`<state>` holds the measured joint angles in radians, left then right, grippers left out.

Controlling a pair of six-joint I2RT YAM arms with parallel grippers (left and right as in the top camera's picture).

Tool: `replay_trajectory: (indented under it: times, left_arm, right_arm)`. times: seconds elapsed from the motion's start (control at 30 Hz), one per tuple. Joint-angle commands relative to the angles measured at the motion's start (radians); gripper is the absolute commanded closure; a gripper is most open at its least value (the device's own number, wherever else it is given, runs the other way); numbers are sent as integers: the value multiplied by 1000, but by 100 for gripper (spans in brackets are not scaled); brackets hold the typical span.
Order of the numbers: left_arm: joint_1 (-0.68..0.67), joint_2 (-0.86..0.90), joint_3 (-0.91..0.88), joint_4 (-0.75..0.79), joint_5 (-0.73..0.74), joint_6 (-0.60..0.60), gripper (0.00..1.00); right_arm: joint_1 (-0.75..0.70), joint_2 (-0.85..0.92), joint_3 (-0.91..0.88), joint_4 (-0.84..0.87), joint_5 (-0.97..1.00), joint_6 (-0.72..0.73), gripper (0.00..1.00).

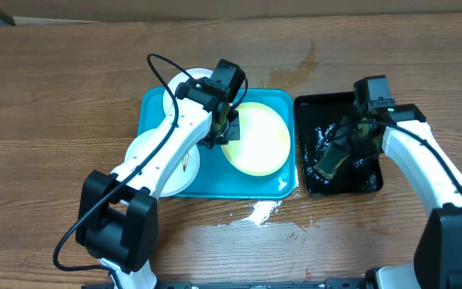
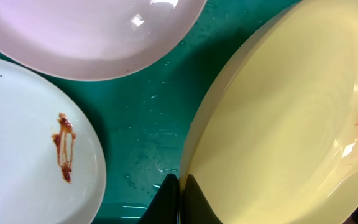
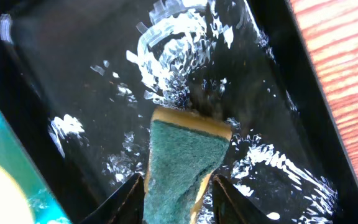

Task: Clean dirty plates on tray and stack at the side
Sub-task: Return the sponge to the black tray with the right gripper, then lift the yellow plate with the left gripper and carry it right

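The turquoise tray point(image 1: 155, 104) holds two plates. The yellow-green rimmed plate point(image 1: 259, 140) is held up over its right side. One white plate point(image 1: 176, 87) is at the back left. Another white plate point(image 1: 139, 152) with a brown smear overhangs the left rim. My left gripper point(image 1: 224, 127) is shut on the yellow-green plate's left rim. In the left wrist view the fingers point(image 2: 180, 199) pinch that plate point(image 2: 291, 124), beside the smeared plate point(image 2: 30, 143), the other white plate point(image 2: 92, 31) and the tray floor point(image 2: 148, 124). My right gripper point(image 3: 176, 199) is shut on a green-and-yellow sponge point(image 3: 185, 155).
A narrow black tray point(image 1: 303, 108) with water stands right of the turquoise tray; the right gripper point(image 1: 331, 156) holds the sponge inside it point(image 3: 73, 74). Spilled water point(image 1: 259, 213) lies on the wooden table in front of the trays.
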<state>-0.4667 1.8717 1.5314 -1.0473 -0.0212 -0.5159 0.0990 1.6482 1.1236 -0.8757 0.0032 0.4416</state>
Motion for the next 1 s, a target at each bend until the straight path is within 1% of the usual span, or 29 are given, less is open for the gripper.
replay_trajectory:
  times: [0.0,0.1,0.2,0.27,0.3,0.47,0.57,0.63,0.73,0.83,0.97]
  left_arm:
    - [35,-28,37,-6,56,23,96]
    - [66,-28,37,-23,56,23,96]
    - [93,-28,37,-30,56,24,96]
    - [105,-28,37,-27,68,47,96]
    - [108,-28,41,-28,71,49,96]
    - [105,-28,87,-40,71,53,96]
    - [105,-28,153,-70,71,60,96]
    - [105,-28,205,-87,72,60,96]
    - [95,-28,271,-98,74,60,96]
    - [78,-28,311,-91,70,60,96]
    - [43,-26,316,-14,62,60,96]
  right_arm:
    - [1,48,-6,4,-5,0,52]
    - [1,76,-6,6,-4,0,46]
    - [1,92,-6,10,43,0,38]
    - [0,96,-6,23,72,0,32]
    - [0,97,-6,37,94,0,26]
    - [-12,97,-6,66,90,0,25]
    - [-37,97,-6,66,51,0,22]
    - [-58,97,-6,65,25,0,18]
    - [-91,97,-6,49,-7,0,16]
    - [-117,97,-6,26,-50,0,16]
    - [-121,97,-6,-1,-147,-30,16]
